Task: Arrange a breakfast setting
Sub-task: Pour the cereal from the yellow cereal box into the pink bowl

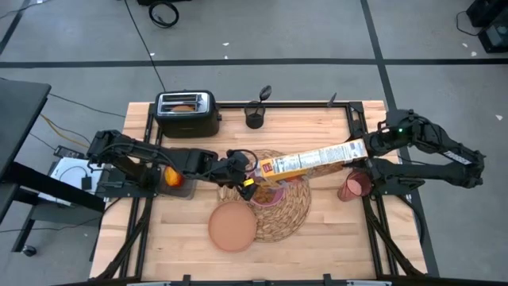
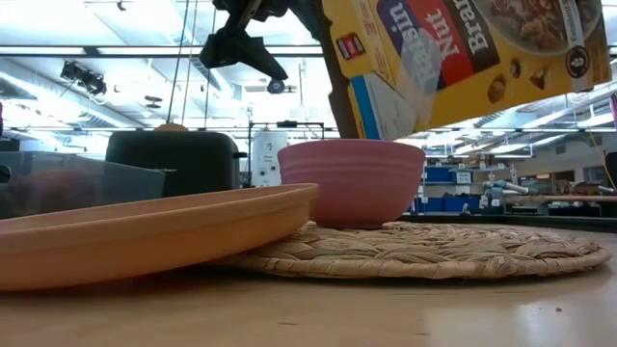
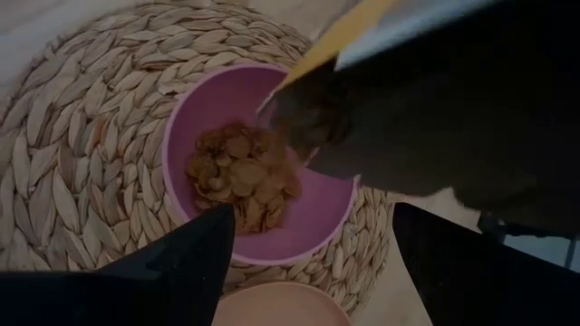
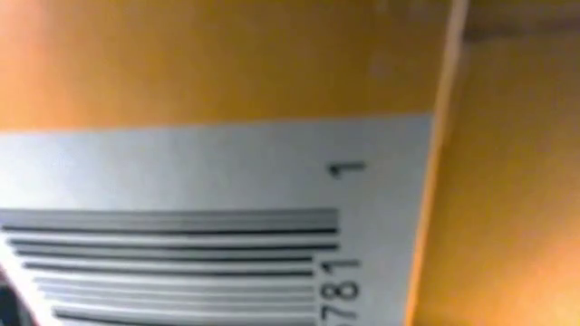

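My right gripper (image 1: 367,148) clamped the tilted cereal box (image 1: 313,161) over the bowl (image 3: 263,177); my left gripper (image 1: 238,164) stood spread beside it.

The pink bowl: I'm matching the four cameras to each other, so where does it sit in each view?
High view: pink bowl at centre, on the woven placemat, mostly hidden under the tilted cereal box.
Low view: bowl at centre, box above it.
Left wrist view: bowl at centre, cereal inside.
Right wrist view: not in it.
Shared landmark: the cereal box.

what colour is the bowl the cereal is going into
Pink; the bowl shows best in the left wrist view, with cereal inside.
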### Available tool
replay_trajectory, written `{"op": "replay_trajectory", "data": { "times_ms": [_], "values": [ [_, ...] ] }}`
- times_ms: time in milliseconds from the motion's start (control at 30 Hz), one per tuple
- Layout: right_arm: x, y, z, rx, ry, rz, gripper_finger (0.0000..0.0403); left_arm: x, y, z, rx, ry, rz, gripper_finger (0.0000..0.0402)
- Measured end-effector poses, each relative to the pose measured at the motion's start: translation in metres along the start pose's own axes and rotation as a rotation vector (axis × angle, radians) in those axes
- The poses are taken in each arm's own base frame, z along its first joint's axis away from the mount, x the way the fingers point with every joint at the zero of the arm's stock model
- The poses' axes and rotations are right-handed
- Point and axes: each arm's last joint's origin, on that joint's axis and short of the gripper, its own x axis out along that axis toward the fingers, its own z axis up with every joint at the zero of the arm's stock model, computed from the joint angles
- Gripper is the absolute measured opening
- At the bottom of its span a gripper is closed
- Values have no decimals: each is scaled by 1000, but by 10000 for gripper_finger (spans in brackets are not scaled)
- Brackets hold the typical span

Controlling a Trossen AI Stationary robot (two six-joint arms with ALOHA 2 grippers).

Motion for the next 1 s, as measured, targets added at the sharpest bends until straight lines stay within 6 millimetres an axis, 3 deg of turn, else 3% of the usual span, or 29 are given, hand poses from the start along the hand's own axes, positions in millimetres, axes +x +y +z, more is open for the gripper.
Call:
{"op": "replay_trajectory", "data": {
  "times_ms": [533, 733, 1000],
  "values": [
    [9, -4, -2, 15, 76, 16, 255, 1, 3, 3, 12, 23, -9, 306],
    [5, -5, 7, 4, 23, 8, 255, 1, 3, 3, 12, 23, -9, 306],
    [5, -4, 4, 22, 48, 11, 247, 0, 3, 3, 14, 23, -8, 306]
  ]
}}
